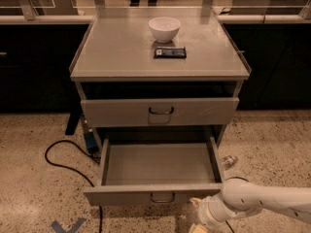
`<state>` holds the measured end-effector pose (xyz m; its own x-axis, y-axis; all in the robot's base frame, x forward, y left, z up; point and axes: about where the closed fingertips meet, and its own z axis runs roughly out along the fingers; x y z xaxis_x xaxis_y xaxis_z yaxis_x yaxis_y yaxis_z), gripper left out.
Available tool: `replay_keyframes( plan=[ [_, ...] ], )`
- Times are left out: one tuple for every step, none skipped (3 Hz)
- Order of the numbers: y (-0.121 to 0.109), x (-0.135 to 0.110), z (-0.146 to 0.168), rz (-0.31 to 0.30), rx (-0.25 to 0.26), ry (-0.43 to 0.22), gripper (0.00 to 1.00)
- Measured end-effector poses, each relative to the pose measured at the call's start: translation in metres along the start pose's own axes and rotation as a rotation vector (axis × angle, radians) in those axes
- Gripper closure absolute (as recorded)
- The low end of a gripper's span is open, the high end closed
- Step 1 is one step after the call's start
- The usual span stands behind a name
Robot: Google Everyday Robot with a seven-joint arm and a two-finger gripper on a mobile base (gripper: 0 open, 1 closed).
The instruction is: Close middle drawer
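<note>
The middle drawer [121, 196] is pulled far out of the grey cabinet, low in the camera view. Its low flat front faces me, with a small dark wire-loop handle [163, 198] at centre. Its plain grey tray [155, 164] holds nothing. My gripper [196, 215] is at the end of a white arm [262, 202] that comes in from the lower right. It sits just below and in front of the drawer front, right of the handle. I cannot tell whether it touches the panel.
Above, a similar drawer with a taller front [204, 111] stands slightly out. On the cabinet top [112, 52] are a white bowl [164, 29] and a dark flat packet [170, 53]. A black cable [63, 161] lies on the floor at left. A small object [229, 160] lies at right.
</note>
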<state>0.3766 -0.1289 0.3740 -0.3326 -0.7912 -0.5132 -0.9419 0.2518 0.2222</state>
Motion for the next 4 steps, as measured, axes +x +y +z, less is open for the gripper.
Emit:
replay_keyframes(
  plan=[
    [-0.018,-0.033,0.012,0.006,0.098,0.026,0.0],
    [-0.039,-0.055,0.017,0.011,0.201,0.03,0.0],
    [-0.047,-0.061,0.019,0.005,0.229,0.018,0.0],
    [-0.071,-0.061,0.024,-0.004,0.223,0.013,0.0]
  ],
)
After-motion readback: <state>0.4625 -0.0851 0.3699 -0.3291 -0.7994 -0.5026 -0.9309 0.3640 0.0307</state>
